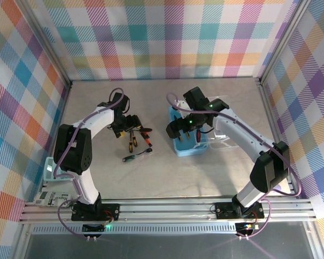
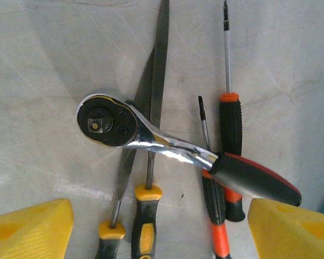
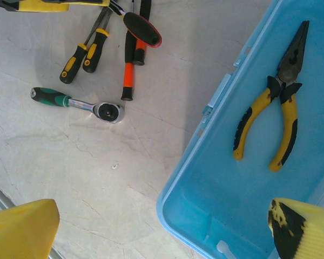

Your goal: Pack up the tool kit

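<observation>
Tangle risk: chrome ratchet wrench with black-and-red handle [image 2: 151, 137] lies crossed over orange-and-black screwdrivers [image 2: 230, 129] on the worktop [image 2: 43, 81] beneath released left jaws, so one grab may drag several; released right jaws hover over translucent light-blue plastic box [image 3: 221, 189] holding yellow-handled pliers [image 3: 275, 118].

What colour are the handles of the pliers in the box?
The pliers have yellow-and-black handles, clearest in the right wrist view.

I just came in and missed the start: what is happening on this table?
Two robot arms are packing a tool kit. The left gripper hangs open over a ratchet wrench lying across some screwdrivers. The right gripper hangs open over the blue box, with pliers inside. A green-handled ratchet lies apart.
</observation>
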Robot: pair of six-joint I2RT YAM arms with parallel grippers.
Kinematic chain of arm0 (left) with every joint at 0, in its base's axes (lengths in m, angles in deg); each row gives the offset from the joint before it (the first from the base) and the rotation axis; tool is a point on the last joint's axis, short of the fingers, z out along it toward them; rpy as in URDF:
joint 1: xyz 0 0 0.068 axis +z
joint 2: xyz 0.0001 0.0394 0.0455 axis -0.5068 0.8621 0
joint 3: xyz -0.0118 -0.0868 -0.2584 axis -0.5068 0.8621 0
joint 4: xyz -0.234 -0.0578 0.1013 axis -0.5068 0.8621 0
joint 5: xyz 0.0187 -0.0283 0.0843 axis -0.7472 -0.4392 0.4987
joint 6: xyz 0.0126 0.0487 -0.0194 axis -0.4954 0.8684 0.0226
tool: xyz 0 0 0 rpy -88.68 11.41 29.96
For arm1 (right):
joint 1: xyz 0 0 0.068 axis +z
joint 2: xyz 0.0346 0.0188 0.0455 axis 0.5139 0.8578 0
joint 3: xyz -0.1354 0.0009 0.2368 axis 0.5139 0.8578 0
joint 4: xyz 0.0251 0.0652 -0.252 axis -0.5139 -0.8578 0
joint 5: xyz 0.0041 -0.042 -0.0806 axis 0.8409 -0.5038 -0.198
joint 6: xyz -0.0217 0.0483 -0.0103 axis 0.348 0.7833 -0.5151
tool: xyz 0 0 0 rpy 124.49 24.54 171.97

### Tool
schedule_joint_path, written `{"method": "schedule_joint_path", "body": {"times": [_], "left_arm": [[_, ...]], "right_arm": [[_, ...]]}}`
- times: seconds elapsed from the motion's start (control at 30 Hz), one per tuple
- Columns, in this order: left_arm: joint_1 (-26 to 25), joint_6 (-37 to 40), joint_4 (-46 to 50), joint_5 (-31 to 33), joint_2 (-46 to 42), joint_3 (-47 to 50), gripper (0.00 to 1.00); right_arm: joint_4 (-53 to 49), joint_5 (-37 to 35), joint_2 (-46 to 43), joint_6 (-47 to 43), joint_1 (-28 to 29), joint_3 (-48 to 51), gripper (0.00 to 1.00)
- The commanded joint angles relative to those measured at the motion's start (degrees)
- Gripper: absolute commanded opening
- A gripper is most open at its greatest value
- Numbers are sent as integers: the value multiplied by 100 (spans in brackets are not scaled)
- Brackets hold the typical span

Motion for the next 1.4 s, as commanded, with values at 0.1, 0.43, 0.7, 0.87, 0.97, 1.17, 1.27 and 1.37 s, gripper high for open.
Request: {"method": "schedule_joint_path", "body": {"times": [0.1,0.43,0.7,0.87,0.97,1.17,1.27,1.37], "left_arm": [[83,-833,-265,33,279,-7,82],[229,-845,-283,258,939,-338,66],[330,-650,-262,289,1310,-455,40],[334,-510,-200,309,1275,-481,26],[347,-428,-164,313,1243,-474,19],[347,-311,-103,335,1116,-456,3],[347,-239,-52,343,1020,-471,0],[347,-155,19,341,913,-497,0]], "right_arm": [[-86,22,107,-157,-18,-141,99],[-60,19,125,-217,-29,-103,99],[-67,-9,62,-249,-73,-3,99],[-81,-16,41,-251,-84,3,99],[-94,-7,44,-234,-90,-10,99],[-123,-24,-14,-227,-88,-4,99],[-134,-31,-56,-221,-90,18,99],[-147,-33,-82,-216,-83,28,99]]}}
